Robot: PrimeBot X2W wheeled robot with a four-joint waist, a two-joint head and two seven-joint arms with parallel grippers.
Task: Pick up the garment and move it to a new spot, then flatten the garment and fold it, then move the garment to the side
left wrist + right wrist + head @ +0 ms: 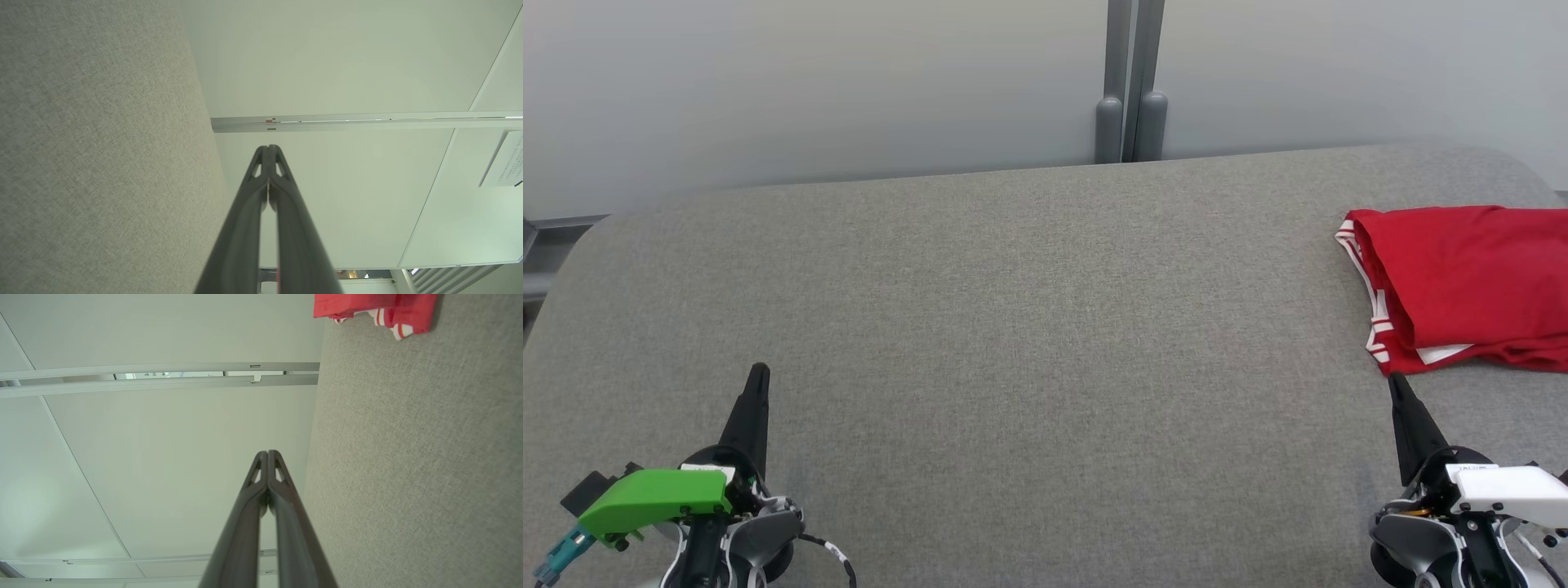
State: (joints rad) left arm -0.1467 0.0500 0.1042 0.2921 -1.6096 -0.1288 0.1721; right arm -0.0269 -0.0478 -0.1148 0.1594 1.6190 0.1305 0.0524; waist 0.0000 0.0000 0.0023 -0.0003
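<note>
Table [1013, 327] of grey fabric carried the red garment [1462, 278] at its right end, folded over and running off the head view's edge.
It looked light, soft and limp, likely to sag and unfold if lifted by one point, so a pinch through the stacked layers near the white-striped hem [1377, 327] seemed safest. The left gripper [758, 374] and right gripper [1394, 380] were both closed on nothing, the right just short of the cloth. The head view gave the garment's outline; the right wrist view caught its striped corner [398, 330] from low down; the left wrist view confirmed fingertips [273, 150] pressed together.
</note>
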